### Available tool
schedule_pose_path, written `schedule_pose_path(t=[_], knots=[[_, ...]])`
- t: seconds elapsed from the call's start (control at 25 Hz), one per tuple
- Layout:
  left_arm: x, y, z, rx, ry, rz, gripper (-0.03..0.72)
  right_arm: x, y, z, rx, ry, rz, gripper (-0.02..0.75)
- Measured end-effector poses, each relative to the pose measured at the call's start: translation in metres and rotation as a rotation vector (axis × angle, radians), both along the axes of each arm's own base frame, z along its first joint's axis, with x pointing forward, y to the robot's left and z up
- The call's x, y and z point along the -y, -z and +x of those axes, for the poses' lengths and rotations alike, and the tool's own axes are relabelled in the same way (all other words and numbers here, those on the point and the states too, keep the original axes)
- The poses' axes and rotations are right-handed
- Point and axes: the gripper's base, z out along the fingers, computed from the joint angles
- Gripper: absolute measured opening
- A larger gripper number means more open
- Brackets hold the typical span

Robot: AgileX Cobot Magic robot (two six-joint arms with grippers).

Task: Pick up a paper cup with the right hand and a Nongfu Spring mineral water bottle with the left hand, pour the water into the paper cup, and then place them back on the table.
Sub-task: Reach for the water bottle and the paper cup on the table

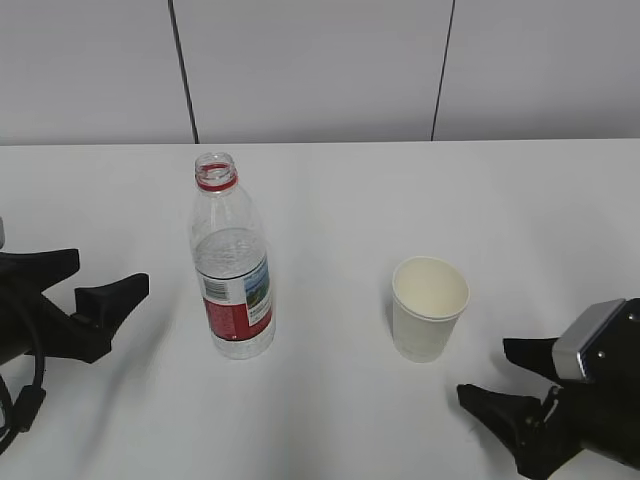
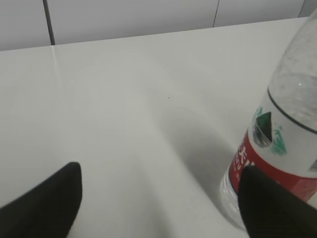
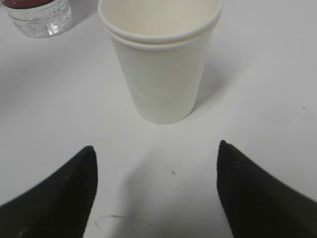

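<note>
The Nongfu Spring bottle stands upright and uncapped on the white table, left of centre, with water in its lower half. It shows at the right of the left wrist view. The paper cup stands upright and empty to its right, and sits near ahead in the right wrist view. My left gripper is open and empty, to the left of the bottle. My right gripper is open and empty, just right of and in front of the cup.
A grey panelled wall runs behind the table's far edge. The bottle's base shows in the top left corner of the right wrist view. Faint scuff marks lie on the table between the right fingers.
</note>
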Motion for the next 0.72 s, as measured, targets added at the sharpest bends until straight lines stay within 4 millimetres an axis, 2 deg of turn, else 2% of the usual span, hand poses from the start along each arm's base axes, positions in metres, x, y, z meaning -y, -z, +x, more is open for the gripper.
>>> schedule_pose_path(t=[0.08, 0.2, 0.44, 0.72], knots=[[0.000, 0.000, 0.000, 0.000, 0.000, 0.000, 0.574, -0.002, 0.005, 0.007, 0.001, -0.031, 0.003, 0.643], [0.000, 0.000, 0.000, 0.000, 0.000, 0.000, 0.574, -0.003, 0.013, 0.016, -0.013, -0.045, 0.004, 0.661], [0.000, 0.000, 0.000, 0.001, 0.000, 0.000, 0.573, -0.003, 0.024, 0.030, -0.018, -0.047, 0.004, 0.662], [0.000, -0.001, 0.000, 0.010, 0.001, -0.006, 0.573, -0.005, 0.021, 0.050, 0.048, -0.067, 0.004, 0.661]])
